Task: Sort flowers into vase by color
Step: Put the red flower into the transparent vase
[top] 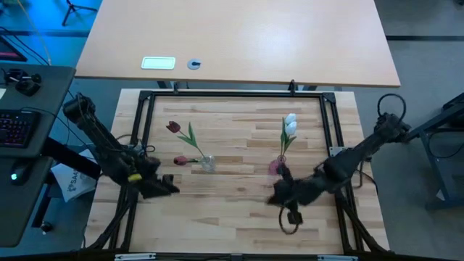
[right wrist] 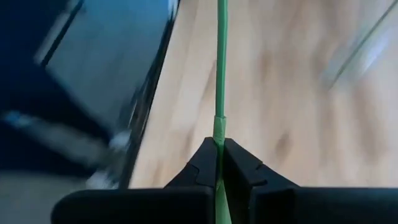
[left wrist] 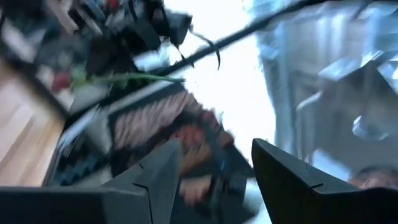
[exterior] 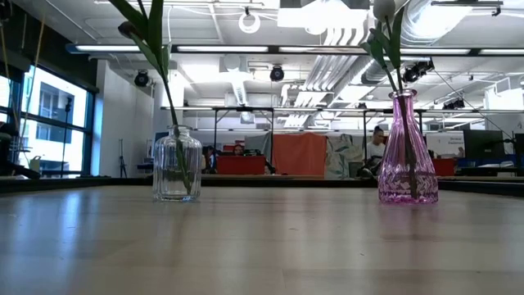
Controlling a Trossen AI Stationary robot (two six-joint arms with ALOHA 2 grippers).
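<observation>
Wooden tabletop (top: 232, 210) gives you your widest room: the near half is bare, while the black frame (top: 330, 130) hems the sides. At about two o'clock from centre stands the pink vase (exterior: 407, 160) with the white tulips (top: 290, 123); at ten o'clock the clear vase (exterior: 177, 164) holds a dark red tulip (top: 172, 127), another red head (top: 180, 160) raised beside it. Your right gripper (right wrist: 219, 155), near five o'clock, is clamped on a thin green stem (right wrist: 221, 62); its flower head isn't visible, so check the colour before choosing a vase. Keep the stem vertical and lower it slowly, clear of the standing leaves. Your left gripper (left wrist: 214, 171), near eight o'clock, is parted and empty.
</observation>
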